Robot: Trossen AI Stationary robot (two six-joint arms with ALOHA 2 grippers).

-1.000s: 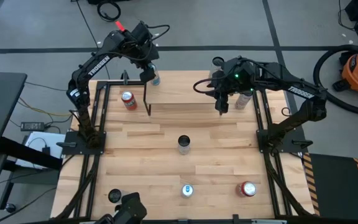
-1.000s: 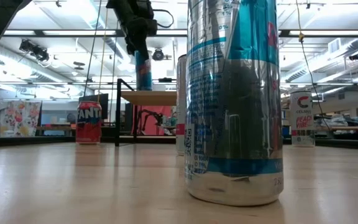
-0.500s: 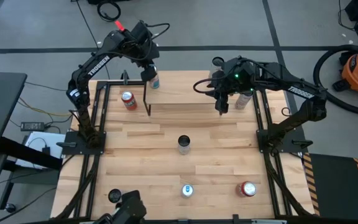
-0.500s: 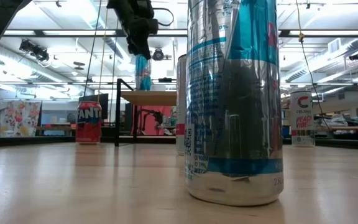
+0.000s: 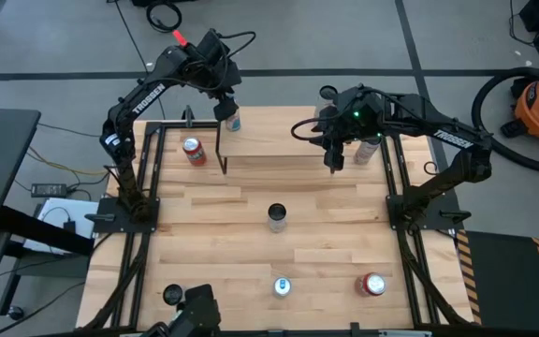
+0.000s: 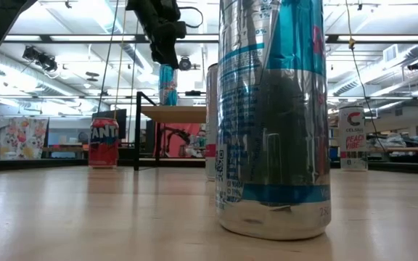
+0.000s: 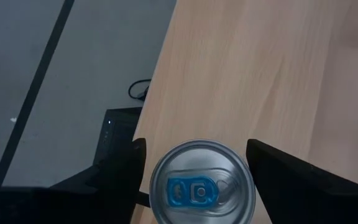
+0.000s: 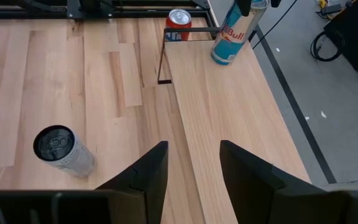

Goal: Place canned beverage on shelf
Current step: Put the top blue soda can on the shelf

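Note:
A blue-and-silver can (image 5: 233, 120) stands upright on its base at the far left corner of the shelf (image 5: 288, 139), a light-wood board on thin black legs. It also shows in the low view (image 6: 167, 85) and the right wrist view (image 8: 232, 37). My left gripper (image 5: 225, 105) is open around the can's top. In the left wrist view its fingers (image 7: 194, 146) stand on either side of the can's top (image 7: 202, 183), apart from it. My right gripper (image 5: 333, 161) is open and empty over the shelf's right part (image 8: 194, 168).
A red Fanta can (image 5: 193, 150) stands on the table left of the shelf, and a white can (image 5: 368, 150) by its right end. A dark-topped can (image 5: 277, 217) stands mid-table. Three more cans (image 5: 282, 286) (image 5: 373, 285) (image 5: 172, 295) stand near the front edge.
My left gripper has barely moved around the blue-and-silver can's top. The can has stayed upright on the shelf's far left corner.

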